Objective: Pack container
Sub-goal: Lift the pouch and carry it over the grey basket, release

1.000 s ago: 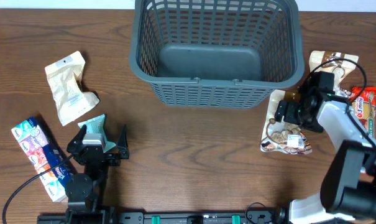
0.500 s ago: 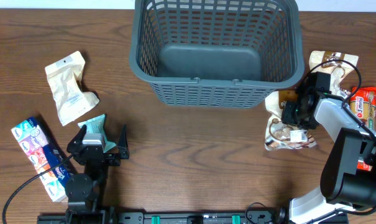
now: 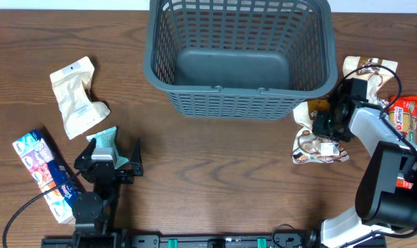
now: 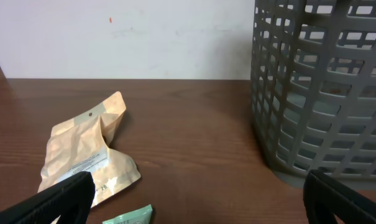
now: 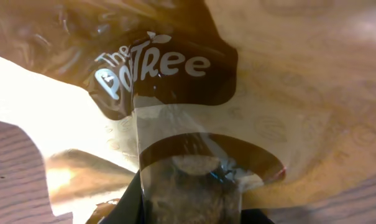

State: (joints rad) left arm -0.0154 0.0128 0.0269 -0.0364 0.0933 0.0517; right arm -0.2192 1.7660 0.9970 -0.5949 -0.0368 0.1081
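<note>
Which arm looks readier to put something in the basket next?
Right. The right gripper is on the snack bag beside the basket; the left gripper sits open and empty, farther from the basket.

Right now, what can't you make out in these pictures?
- Right gripper: overhead, its own body covers the fingers; open or shut unclear.
- Brown snack bag: right wrist view too close, edges cut off.
- Teal packet: overhead, left gripper covers part.
- Red packet: overhead, right arm overlaps it.
</note>
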